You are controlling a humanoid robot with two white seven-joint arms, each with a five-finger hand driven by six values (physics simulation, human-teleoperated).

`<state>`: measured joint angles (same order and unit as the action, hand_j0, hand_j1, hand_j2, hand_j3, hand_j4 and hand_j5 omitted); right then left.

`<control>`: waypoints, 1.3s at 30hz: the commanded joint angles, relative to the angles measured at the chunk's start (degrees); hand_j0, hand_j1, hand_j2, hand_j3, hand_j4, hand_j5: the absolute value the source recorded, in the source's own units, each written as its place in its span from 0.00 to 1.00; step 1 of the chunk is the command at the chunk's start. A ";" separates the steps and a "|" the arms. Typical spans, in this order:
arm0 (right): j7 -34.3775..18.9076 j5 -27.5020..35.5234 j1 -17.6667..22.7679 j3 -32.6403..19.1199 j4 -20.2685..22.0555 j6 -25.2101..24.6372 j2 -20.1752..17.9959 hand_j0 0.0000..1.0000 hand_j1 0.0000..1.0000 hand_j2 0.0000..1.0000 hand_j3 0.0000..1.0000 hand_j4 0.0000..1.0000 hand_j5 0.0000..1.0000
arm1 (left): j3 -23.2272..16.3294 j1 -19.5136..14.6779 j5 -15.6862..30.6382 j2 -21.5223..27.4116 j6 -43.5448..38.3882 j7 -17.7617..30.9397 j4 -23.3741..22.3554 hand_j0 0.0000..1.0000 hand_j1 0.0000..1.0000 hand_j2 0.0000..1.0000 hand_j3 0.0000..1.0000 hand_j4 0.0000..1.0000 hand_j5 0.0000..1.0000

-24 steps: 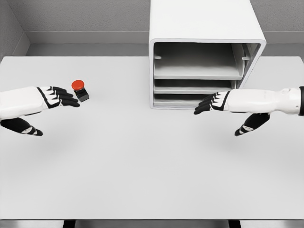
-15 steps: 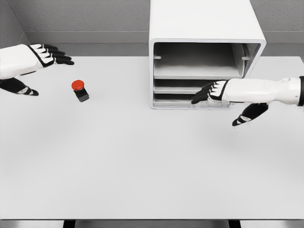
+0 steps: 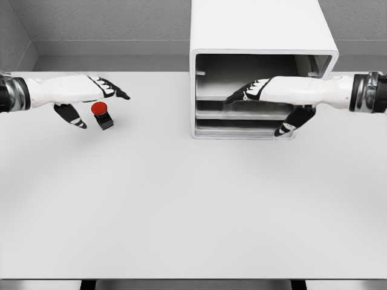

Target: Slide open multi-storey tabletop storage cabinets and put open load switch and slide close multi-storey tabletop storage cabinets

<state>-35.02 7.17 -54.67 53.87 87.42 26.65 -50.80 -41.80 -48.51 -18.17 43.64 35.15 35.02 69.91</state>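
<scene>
head view: the cabinet [image 3: 263,63] stands at 1 o'clock on the white table [image 3: 181,205], front face open to the camera, with 3 storeys visible and their trays seated inside, none drawn forward. the right hand [image 3: 251,92] comes in from 3 o'clock and sits in front of the upper storey, fingers extended and apart, thumb [image 3: 289,127] hanging down over the lower storeys; it clamps nothing, and contact with the top tray's lip cannot be confirmed. the load switch [image 3: 102,115], red cap on a black base, stands upright at 10 o'clock on the table, well apart from the cabinet. the left hand [image 3: 97,89] hovers just above and behind the switch, fingers spread, thumb [image 3: 71,115] to the switch's left; it holds nothing.

judged risks: no tray is open yet, so any early pick-up leaves the switch with nowhere to go. flat, extended fingers may slip off the tray edge rather than hook it. a pull set too low could drag the whole cabinet forward. the left thumb, close beside the switch, could topple it on descent.
</scene>
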 commanded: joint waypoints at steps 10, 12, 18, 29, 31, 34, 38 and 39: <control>0.02 0.39 -1.58 2.55 -3.83 -13.47 2.54 1.00 1.00 1.00 1.00 1.00 1.00 | -1.10 -1.06 -2.57 -2.33 -0.15 -3.30 -6.28 1.00 1.00 1.00 1.00 1.00 1.00; 0.02 0.39 -2.64 3.52 -4.98 -13.73 3.77 1.00 1.00 1.00 1.00 1.00 1.00 | -1.10 -1.06 -4.51 -3.74 -0.15 -3.30 -7.33 1.00 1.00 1.00 1.00 1.00 1.00; 0.02 -0.93 -2.64 4.92 -4.28 -11.54 3.95 1.00 1.00 1.00 1.00 1.00 1.00 | -1.10 -1.06 -4.77 -4.27 -0.15 -3.30 -8.47 1.00 1.00 1.00 1.00 1.00 1.00; 0.02 -1.02 -2.64 6.16 1.44 -4.59 2.37 1.00 1.00 1.00 1.00 1.00 1.00 | -1.18 -1.50 -7.93 -5.85 -0.15 -3.30 -10.50 1.00 1.00 1.00 1.00 1.00 1.00; 0.02 -1.02 -2.81 6.07 2.05 -2.75 2.10 1.00 1.00 1.00 1.00 1.00 1.00 | -1.18 -1.50 -8.20 -6.20 -0.15 -3.30 -11.73 1.00 1.00 1.00 1.00 1.00 1.00; 0.02 -0.93 -2.20 6.07 2.49 3.05 0.87 1.00 1.00 1.00 1.00 1.00 1.00 | -1.18 -1.50 -8.11 -6.99 -0.15 -3.38 -12.96 1.00 1.00 1.00 1.00 1.00 1.00; 0.02 -0.84 -0.62 6.07 2.58 8.35 -0.88 1.00 1.00 1.00 1.00 1.00 1.00 | -1.10 -1.50 -8.20 -7.87 -0.15 -3.38 -13.66 1.00 1.00 1.00 1.00 1.00 1.00; 0.02 -0.75 -0.53 5.98 3.46 8.35 -1.76 1.00 1.00 1.00 1.00 1.00 1.00 | -1.10 -1.50 -8.20 -7.87 -0.15 -3.38 -13.66 0.95 0.95 0.95 0.95 0.95 0.95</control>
<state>-35.32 3.01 -55.20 58.40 89.03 30.40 -52.25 -42.76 -50.01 -26.61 36.27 35.05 31.74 56.82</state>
